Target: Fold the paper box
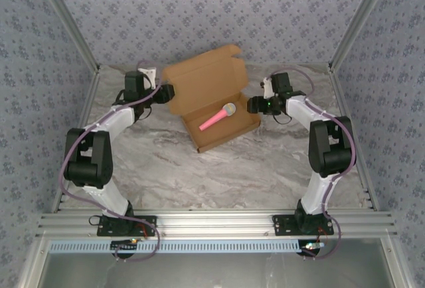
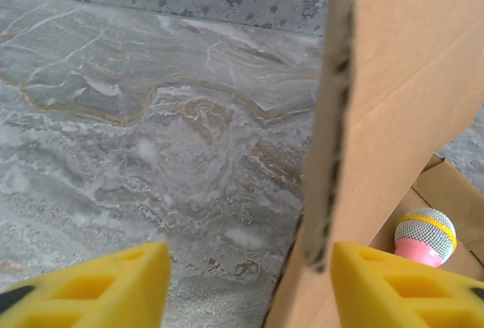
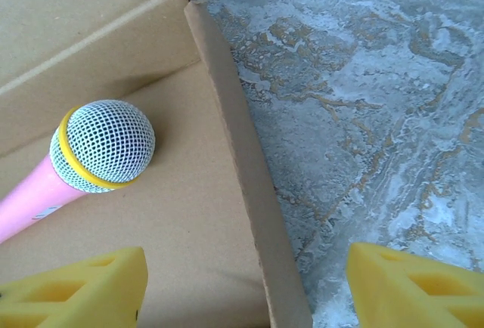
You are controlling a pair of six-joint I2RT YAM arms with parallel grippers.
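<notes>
The paper box (image 1: 240, 111) is a shallow brown cardboard tray at the table's middle, with its lid (image 1: 202, 82) standing open at the back. A pink microphone (image 1: 218, 118) lies inside it. My left gripper (image 1: 169, 92) is at the lid's left edge. In the left wrist view the lid's (image 2: 408, 78) edge stands between the open yellow fingers (image 2: 113, 283), close to the right one, and the microphone head (image 2: 425, 236) peeks out behind. My right gripper (image 1: 252, 105) is open astride the box's right wall (image 3: 249, 177), one finger over the box floor near the microphone (image 3: 102, 146), the other over the table.
The marble-patterned table (image 1: 199, 175) is ringed by wallpapered walls and slanted metal posts (image 1: 66, 22). A metal rail (image 1: 212, 221) carrying both arm bases runs along the near edge. Open tabletop lies in front of the box.
</notes>
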